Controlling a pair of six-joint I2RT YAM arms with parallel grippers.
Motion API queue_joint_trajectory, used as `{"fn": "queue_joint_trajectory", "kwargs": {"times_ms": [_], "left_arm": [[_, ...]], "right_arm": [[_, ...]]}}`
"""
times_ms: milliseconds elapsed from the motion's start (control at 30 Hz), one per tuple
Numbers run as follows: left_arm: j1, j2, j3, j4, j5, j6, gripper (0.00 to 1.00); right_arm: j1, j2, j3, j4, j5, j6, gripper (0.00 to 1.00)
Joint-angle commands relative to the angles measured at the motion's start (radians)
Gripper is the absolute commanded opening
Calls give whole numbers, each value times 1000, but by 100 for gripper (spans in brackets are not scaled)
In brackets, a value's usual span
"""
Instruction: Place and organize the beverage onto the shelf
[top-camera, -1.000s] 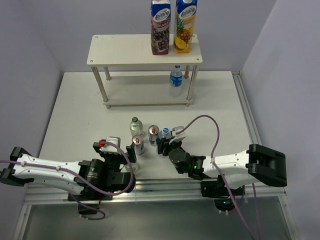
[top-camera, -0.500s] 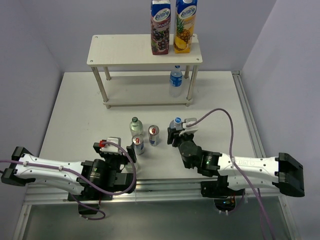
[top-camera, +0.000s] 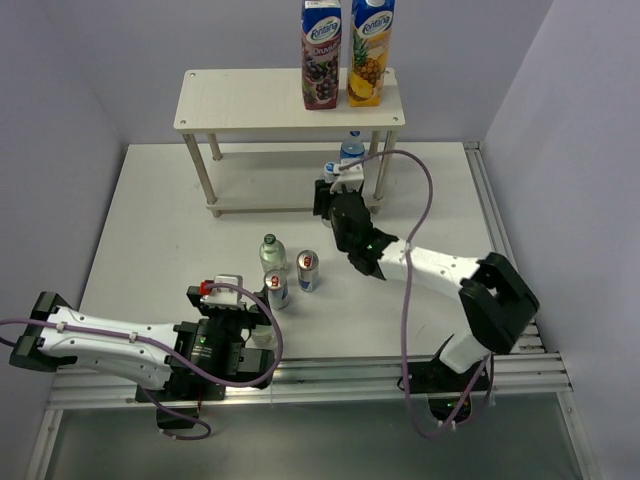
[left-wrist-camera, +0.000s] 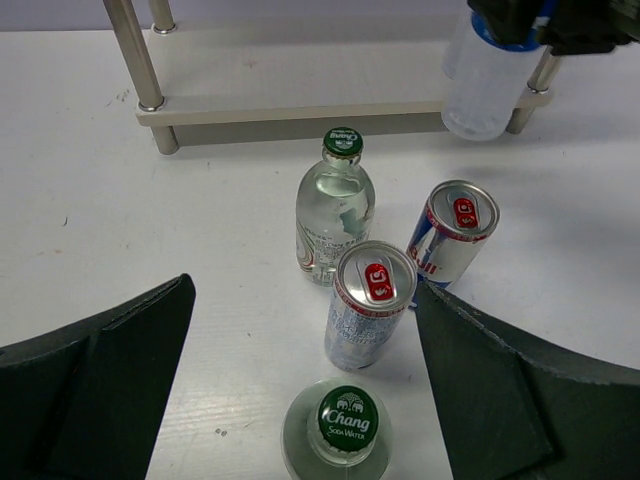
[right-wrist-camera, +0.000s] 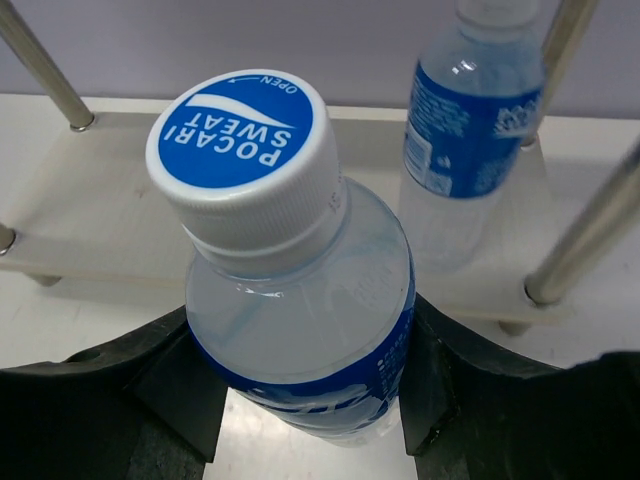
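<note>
Firmly right gripper (right-wrist-camera: 300, 400) clamped Pocari Sweat bottle (right-wrist-camera: 290, 290) between both fingers (right-wrist-camera: 100, 410) (cap up) at front edge of shelf (top-camera: 250, 100) lower board, near second water bottle (right-wrist-camera: 470, 130). Left gripper (left-wrist-camera: 305, 330) stood wide apart, flanking Chang bottle (left-wrist-camera: 335, 425).

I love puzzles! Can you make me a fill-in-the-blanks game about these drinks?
The right arm's fingers hold a clear plastic water bottle with a ____ cap.
Two tall juice cartons stand on the pale wooden shelf's ____ board.
____ silver-blue-red cans stand on the white table.
Missing: blue, top, two.
</note>
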Motion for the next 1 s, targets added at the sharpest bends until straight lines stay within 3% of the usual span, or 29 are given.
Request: {"fn": "queue_joint_trajectory", "kwargs": {"times_ms": [0, 400, 633, 967], "left_arm": [[1, 9, 40, -65, -49, -77, 99], [1, 15, 40, -83, -49, -99, 99], [1, 24, 42, -89, -51, -105, 99], [1, 34, 46, -96, -51, -111, 99]], "right_arm": [[-47, 56, 181, 162, -108, -38, 0], [-161, 300, 398, 181, -189, -58, 0], [-195, 411, 450, 237, -186, -44, 0], [-198, 437, 433, 290, -168, -38, 0]]}}
